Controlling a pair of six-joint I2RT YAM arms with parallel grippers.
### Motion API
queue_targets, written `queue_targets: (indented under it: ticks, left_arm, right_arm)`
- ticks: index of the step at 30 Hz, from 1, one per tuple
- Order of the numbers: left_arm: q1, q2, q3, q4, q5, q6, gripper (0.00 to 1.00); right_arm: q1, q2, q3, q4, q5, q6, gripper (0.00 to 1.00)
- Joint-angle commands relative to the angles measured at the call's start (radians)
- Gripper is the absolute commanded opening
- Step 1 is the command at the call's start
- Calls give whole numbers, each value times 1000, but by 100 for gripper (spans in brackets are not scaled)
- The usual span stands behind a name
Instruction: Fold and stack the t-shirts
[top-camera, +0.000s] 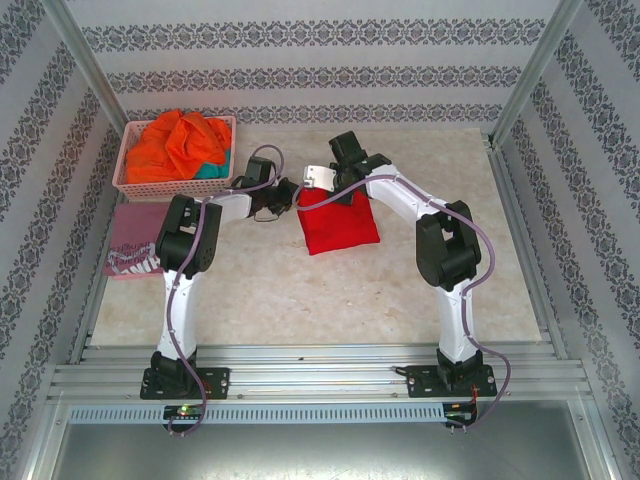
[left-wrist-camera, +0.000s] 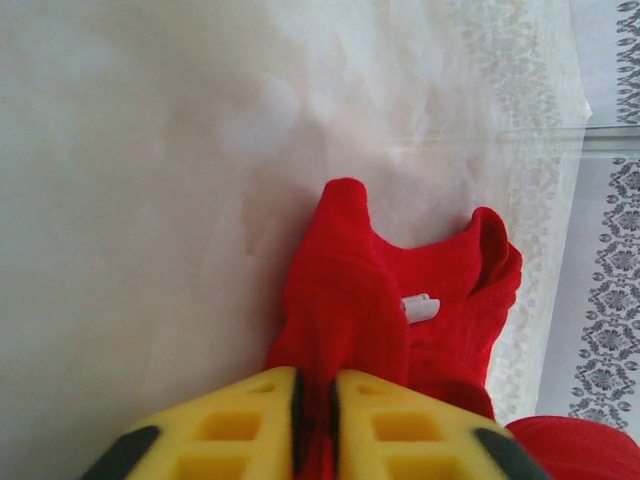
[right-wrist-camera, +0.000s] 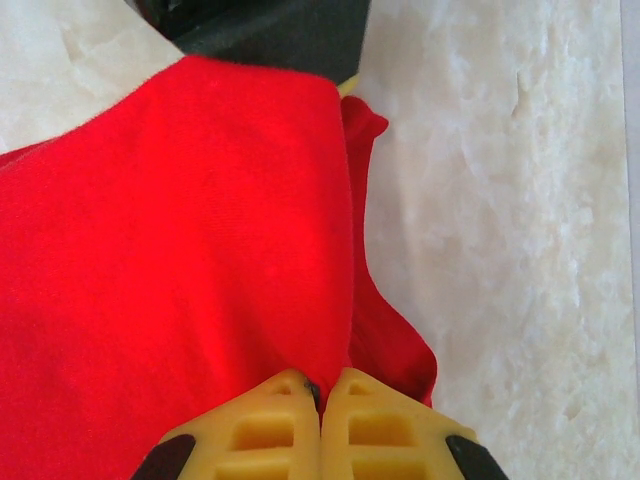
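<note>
Table (top-camera: 300, 300) holds red t-shirt (top-camera: 340, 230); left wrist reveals label (left-wrist-camera: 420, 308).

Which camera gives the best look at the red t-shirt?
The top view: nearly the whole folded red t-shirt shows. The left wrist view shows its collar beyond the left hand; the right wrist view, plain cloth in the right hand.

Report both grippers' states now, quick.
Left gripper: closed, pinching the red t-shirt.
Right gripper: closed, pinching the same red t-shirt.
</note>
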Motion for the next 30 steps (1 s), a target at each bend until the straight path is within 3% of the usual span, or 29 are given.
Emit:
queue_targets:
  ticks: [1,9,30]
  left_arm:
    - [-2,19,-1,8,-9,-17,3]
    - [8,75,53,-63,24,32,0]
    - [39,119,50,-75,34,46,0]
  right_arm:
    - [-3,-35,-12,10,-23,23,0]
    - [-3,-57,-19,59,3,10,0]
    - [-9,74,158,26,20,-6,0]
